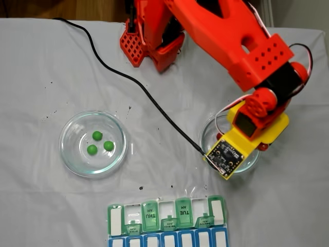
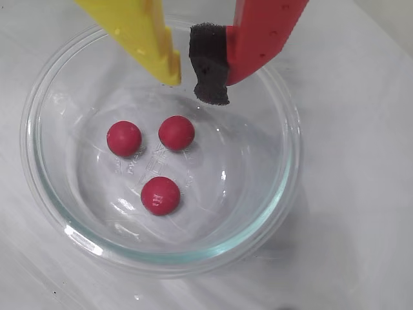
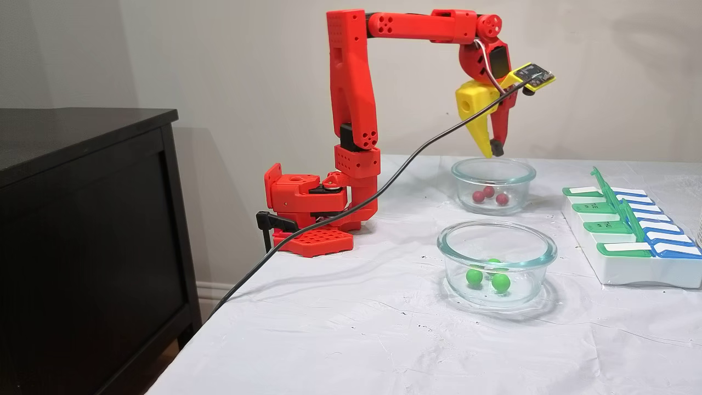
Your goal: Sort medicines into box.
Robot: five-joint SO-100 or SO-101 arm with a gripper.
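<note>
Three red balls lie loose below the narrowly parted, empty jaws; they could roll away on the curved glass dish.

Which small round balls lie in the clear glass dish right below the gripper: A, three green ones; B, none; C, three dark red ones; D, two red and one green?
C: in the wrist view the gripper hangs just over the clear glass dish, and three dark red balls lie on its bottom; the green balls sit in the other glass dish.
</note>
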